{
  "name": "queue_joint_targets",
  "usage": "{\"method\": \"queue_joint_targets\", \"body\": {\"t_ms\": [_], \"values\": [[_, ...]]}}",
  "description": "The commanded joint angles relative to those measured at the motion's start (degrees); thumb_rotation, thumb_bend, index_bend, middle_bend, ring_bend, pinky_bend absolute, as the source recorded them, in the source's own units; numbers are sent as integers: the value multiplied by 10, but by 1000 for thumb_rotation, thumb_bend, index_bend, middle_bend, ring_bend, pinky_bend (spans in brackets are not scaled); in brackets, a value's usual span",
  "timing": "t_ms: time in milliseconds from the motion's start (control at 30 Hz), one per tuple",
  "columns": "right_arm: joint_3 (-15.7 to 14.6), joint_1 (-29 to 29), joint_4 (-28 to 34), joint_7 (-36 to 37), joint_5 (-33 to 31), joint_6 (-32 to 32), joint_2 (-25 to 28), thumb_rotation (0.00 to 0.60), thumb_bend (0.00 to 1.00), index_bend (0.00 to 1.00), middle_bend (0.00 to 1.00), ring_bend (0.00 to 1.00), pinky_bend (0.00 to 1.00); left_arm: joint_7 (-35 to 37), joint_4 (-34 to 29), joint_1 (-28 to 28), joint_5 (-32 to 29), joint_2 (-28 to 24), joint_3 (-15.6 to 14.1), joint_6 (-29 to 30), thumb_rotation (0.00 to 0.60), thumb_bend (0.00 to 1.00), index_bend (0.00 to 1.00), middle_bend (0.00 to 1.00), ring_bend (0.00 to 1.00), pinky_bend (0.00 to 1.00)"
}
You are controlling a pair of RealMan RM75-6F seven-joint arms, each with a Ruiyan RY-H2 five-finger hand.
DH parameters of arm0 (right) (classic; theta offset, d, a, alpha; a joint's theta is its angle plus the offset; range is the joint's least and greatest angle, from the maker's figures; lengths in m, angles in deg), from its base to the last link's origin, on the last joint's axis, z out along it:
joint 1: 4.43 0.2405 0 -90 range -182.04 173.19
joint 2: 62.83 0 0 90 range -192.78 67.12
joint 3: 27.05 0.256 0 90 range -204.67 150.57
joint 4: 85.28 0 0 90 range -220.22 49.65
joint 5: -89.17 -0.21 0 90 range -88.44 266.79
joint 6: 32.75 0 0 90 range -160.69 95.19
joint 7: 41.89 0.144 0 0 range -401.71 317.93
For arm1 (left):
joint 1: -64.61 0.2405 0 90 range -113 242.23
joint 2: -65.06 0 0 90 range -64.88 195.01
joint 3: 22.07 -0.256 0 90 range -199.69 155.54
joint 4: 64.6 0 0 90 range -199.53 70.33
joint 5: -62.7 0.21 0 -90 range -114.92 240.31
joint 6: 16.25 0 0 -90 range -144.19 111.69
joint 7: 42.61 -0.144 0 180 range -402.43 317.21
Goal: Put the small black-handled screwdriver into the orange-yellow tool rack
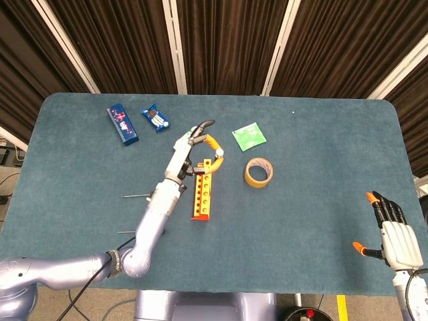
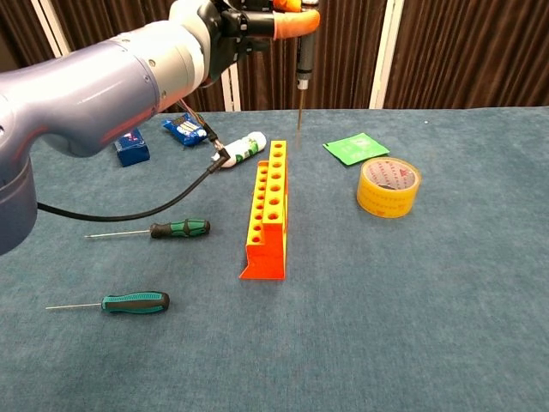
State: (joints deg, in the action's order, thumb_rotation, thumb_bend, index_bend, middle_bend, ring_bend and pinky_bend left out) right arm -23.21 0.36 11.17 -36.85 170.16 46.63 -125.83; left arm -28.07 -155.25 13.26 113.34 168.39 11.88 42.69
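While left hand pinches small black-handled screwdriver upright above far end of orange-yellow tool rack | light, rigid, thin shaft; hold by handle | right hand holds nothing, fingers apart, near right tabletop corner

No text, brand or number is legible: the printing on the blue box, blue packet and green sachet near the left robot hand is too small.
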Motion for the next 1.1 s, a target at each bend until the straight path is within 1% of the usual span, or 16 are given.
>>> {"method": "queue_joint_targets", "body": {"t_ms": [33,600,1100], "values": [[0,0,0,1,1,1,1,600,50,5,0,0,0,1,-6,1,-5,1,-3,1,600,465,573,68,0,1],[-1,-1,3,-1,4,3,1,600,51,5,0,0,0,-14,-34,20,-1,-15,-29,11,600,465,575,71,0,1],[-1,-1,6,0,2,3,3,600,50,5,0,0,0,-13,-21,21,0,-9,-36,9,600,466,578,72,0,1]]}}
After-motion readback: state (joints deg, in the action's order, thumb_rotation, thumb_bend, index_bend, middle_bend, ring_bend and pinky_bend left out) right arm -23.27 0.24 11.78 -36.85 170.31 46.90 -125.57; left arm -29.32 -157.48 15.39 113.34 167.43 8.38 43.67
